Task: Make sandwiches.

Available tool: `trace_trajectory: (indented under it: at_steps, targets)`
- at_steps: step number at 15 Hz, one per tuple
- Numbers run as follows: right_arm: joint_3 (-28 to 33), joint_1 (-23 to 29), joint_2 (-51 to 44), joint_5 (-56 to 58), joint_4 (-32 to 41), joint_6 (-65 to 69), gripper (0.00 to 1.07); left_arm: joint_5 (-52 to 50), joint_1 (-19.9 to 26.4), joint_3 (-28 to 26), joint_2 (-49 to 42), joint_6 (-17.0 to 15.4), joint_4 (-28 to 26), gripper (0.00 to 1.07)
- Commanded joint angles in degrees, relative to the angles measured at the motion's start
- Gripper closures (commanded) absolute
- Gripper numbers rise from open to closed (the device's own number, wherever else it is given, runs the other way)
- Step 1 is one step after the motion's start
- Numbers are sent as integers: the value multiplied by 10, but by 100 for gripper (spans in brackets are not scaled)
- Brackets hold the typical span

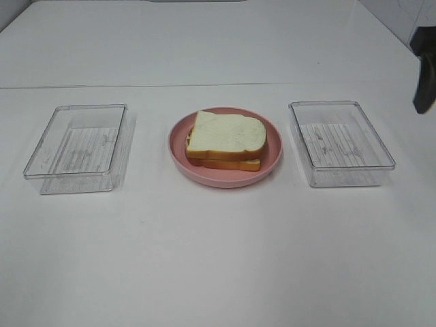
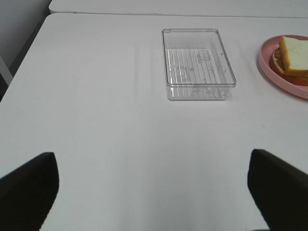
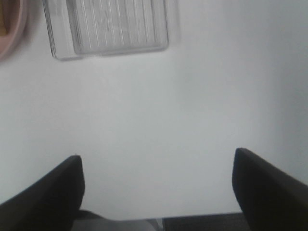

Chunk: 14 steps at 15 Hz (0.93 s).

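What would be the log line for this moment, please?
sandwich: stacked on plate | trays: empty | left gripper: open, holding nothing | right gripper: open, holding nothing

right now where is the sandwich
In the high view the sandwich sits on the pink plate at the middle of the table, between the two clear trays, the left one and the right one.

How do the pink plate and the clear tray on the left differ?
The pink plate is round and opaque; the left clear tray is rectangular and see-through. The plate holds a sandwich, while the tray holds nothing. The plate sits mid-table, the tray to its left. Both rest flat on the white table.
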Motion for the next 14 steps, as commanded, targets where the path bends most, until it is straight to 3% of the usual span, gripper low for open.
trace_trajectory:
  at_steps: [1,3,4,6,9,14]
  targets:
    - [87,1,-111,65,2,8,26,-5,-2,1,-11,0,0,4]
    - [179,1,-265,34,1,8,26,-5,-2,1,-11,0,0,4]
    - [193,1,-292,23,1,8,26,-5,-2,1,-11,0,0,4]
    - [254,1,-453,-15,-1,7,26,-5,-2,1,-11,0,0,4]
    - [324,1,-620,-26,-19,6,26,-5,-2,1,-11,0,0,4]
    - [403,1,-787,-38,-53,2,27,-5,-2,1,-11,0,0,4]
